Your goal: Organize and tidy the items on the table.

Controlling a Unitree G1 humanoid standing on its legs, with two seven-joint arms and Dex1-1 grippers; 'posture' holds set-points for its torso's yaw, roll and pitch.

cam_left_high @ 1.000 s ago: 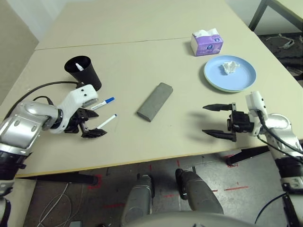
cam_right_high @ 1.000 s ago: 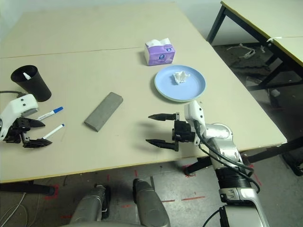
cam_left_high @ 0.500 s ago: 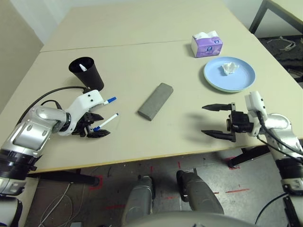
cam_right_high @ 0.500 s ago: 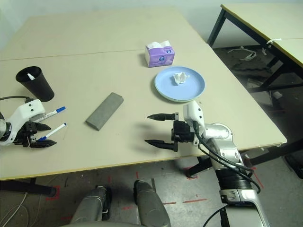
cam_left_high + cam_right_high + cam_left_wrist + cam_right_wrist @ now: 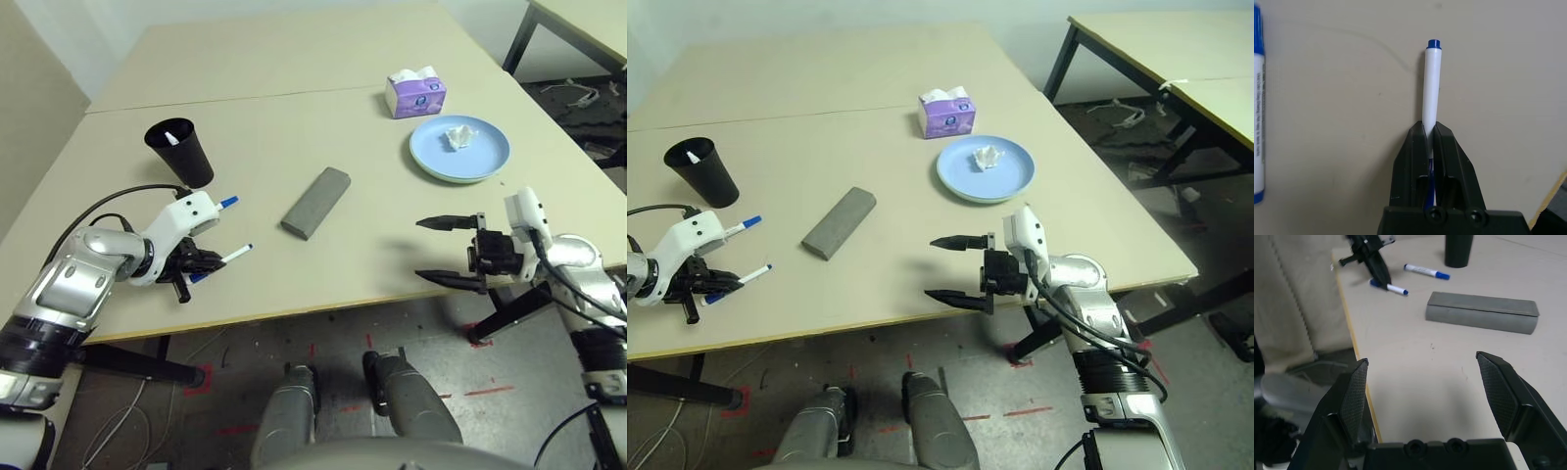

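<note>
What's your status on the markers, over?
Left gripper shut on thin marker at table's near edge. Right gripper open, idle. Second marker lies beside, path clear.

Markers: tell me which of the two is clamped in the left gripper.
The thinner marker nearer the table's front edge: the left gripper is shut on it. The thicker marker lies free beside it.

Even, soft light; sharp frames.

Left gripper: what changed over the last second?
The left gripper went from open over the nearer marker to shut on it. The right gripper stayed open in place; the other marker, glasses case and plate did not move.
</note>
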